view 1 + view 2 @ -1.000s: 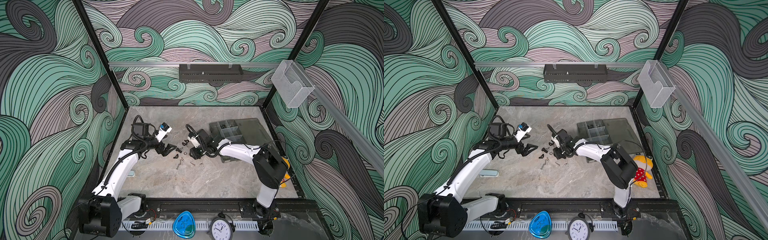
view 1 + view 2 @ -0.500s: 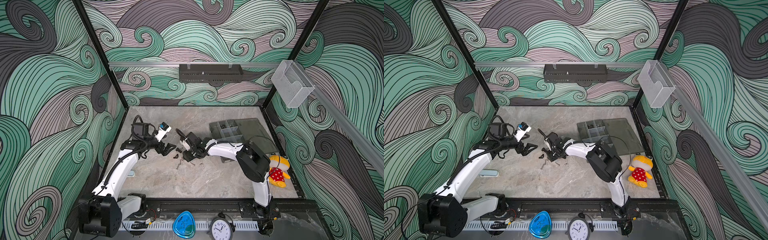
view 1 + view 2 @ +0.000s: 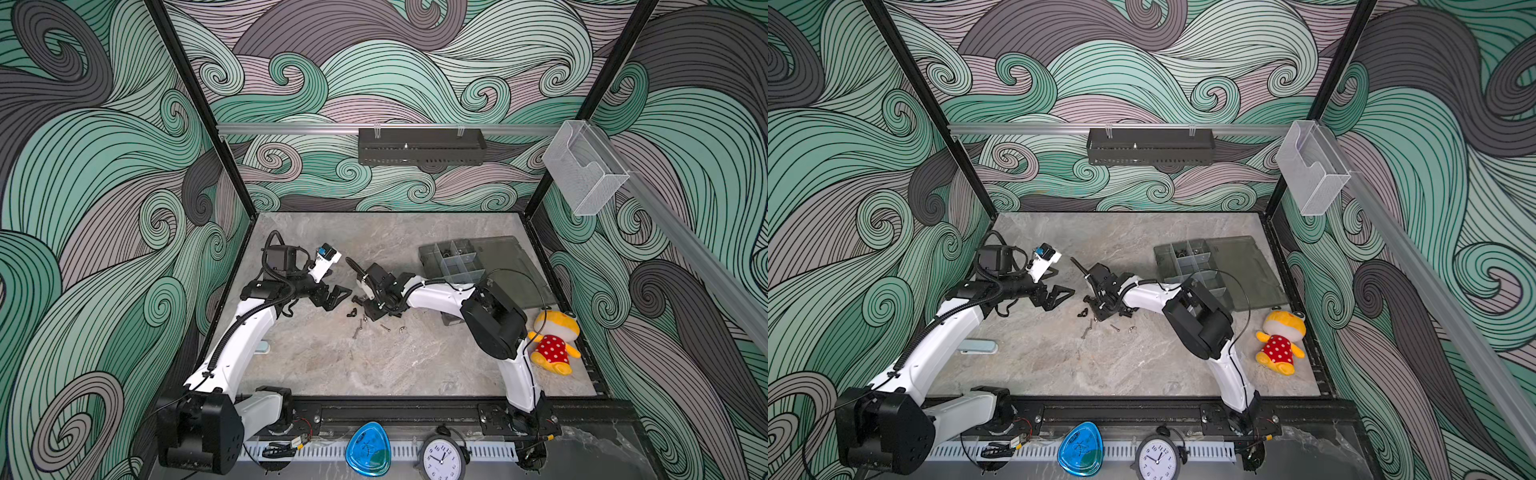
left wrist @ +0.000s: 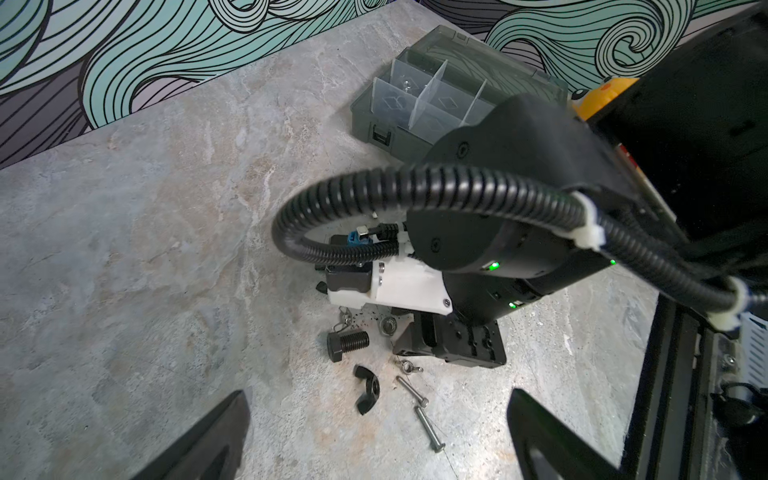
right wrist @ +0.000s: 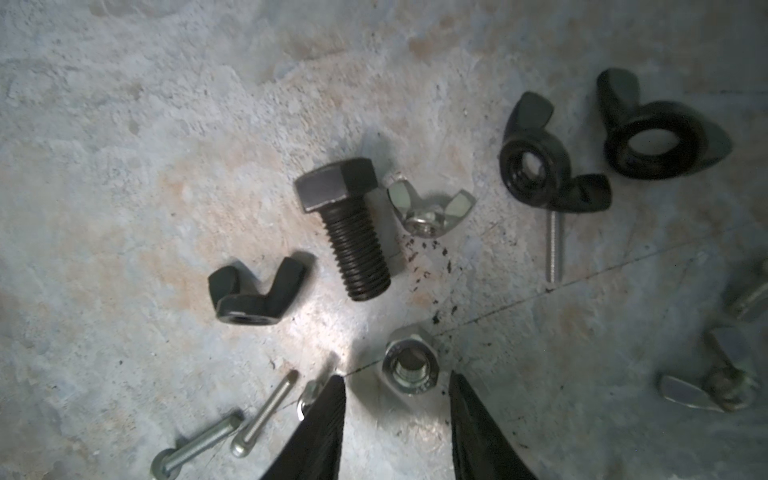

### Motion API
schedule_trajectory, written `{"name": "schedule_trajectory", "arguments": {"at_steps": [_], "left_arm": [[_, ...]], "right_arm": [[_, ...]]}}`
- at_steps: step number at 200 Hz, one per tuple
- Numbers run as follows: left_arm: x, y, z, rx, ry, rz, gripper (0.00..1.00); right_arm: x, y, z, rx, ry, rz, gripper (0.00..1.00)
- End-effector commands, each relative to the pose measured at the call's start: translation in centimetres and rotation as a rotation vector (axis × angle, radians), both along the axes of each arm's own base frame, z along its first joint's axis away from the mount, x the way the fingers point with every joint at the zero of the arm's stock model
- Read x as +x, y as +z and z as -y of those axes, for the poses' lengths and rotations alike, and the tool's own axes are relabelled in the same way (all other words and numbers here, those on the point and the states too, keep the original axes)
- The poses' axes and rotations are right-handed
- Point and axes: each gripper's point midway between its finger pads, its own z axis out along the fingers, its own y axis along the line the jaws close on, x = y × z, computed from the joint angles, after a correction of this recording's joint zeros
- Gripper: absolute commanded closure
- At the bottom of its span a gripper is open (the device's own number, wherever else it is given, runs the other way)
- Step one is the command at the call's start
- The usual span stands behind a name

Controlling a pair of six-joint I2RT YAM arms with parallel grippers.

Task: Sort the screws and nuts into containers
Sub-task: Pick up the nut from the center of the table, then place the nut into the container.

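Several nuts (image 5: pixel 536 166), bolt (image 5: pixel 345 232), seemingly crowding right pincer (image 5: pixel 397 380)

White arms (image 3: pixel 249 332), blk joints (image 3: pixel 492 324) (ribbed blk cables (image 4: pixel 415 183)).

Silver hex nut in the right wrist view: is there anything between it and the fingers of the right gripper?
Nothing visible. The silver hex nut lies between the fingers of the open right gripper, with a gap on each side. A thin silver screw lies just outside one finger, not in the gap.
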Motion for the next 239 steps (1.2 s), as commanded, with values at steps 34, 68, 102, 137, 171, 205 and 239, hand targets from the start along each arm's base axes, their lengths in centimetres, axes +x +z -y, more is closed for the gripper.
{"name": "schedule_trajectory", "arguments": {"at_steps": [34, 68, 102, 137, 171, 205, 239], "left_arm": [[0.7, 1.4, -0.2, -0.013, 0.013, 0.037, 0.01], [0.7, 1.4, -0.1, -0.016, 0.014, 0.037, 0.01], [0.7, 1.5, -0.1, -0.02, 0.015, 0.036, 0.02], [0.7, 1.6, 0.0, -0.025, 0.013, 0.037, 0.01], [0.7, 1.7, 0.1, -0.033, 0.008, 0.036, 0.01], [0.7, 1.9, 0.7, -0.083, -0.008, 0.029, 0.01], [-0.1, 2.2, 3.0, -0.143, -0.078, 0.011, 0.01]], "right_arm": [[0.3, -1.1, 0.6, -0.067, -0.016, 0.002, 0.64], [0.5, -1.0, 0.8, -0.074, -0.02, 0.012, 0.71], [0.7, -0.3, 1.1, -0.07, -0.015, 0.033, 0.74], [1.8, 1.5, 2.1, -0.026, -0.052, 0.057, 0.76], [3.0, 3.8, 3.3, 0.029, -0.092, 0.071, 0.77], [4.7, 6.3, 5.5, 0.068, -0.143, 0.097, 0.77], [7.6, 7.9, 9.7, 0.09, -0.235, 0.115, 0.77]]}}
